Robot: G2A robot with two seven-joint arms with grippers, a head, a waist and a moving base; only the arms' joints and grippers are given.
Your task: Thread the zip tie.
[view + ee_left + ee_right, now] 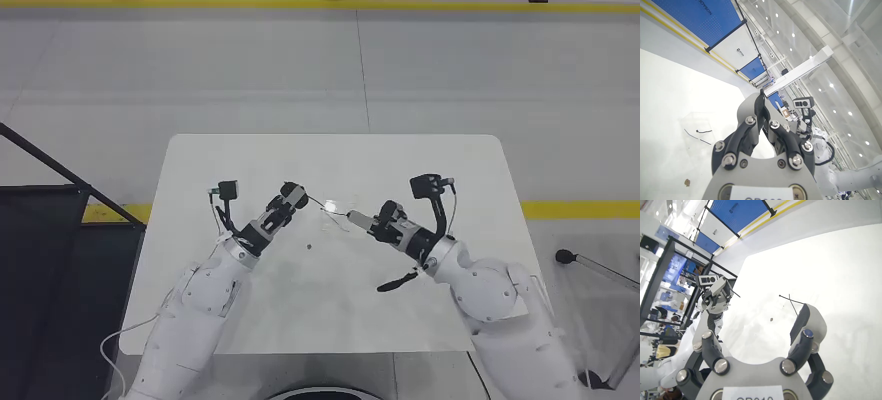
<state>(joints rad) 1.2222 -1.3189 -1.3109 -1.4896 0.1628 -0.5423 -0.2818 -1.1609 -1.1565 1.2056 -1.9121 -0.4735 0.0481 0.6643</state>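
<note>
Right wrist view first, Ana: what has the far pincer got?

The left gripper (762,93) has its pads pressed together on the zip tie (736,294), Ben. A short black length sticks out of it into the air. Whether that end is tail or head, I cannot tell.

And the other one?

The right gripper (358,217) stands apart and holds nothing. One pad (800,321) is bare, with white table showing across the gap. In the top view the two grippers sit at the middle of the frame, near each other but not touching.

So how would you do this step well?

I'd hold the left arm dead still and let the right one do the fine work. That strip looks thin and springy, so I'd pinch it close to its free tip, or it may bow away from the slot. I'd also line tip and head up square before pushing, since a slanted entry would likely jam or slide past.

Anything on the surface to mind?

Loose ties (791,301) lie crossed on the table (450,160) near the grippers, with a small brown speck (771,319) close by. I'd work lifted off the top so nothing gets swept along.

And the room?

Grey floor (200,80) fills the upper half of the top view, with yellow lines (580,209) along the top edge and at the right. A black frame (50,158) over a dark panel sits at lower left. Blue panels (696,19) on black stands line the hall behind.
</note>
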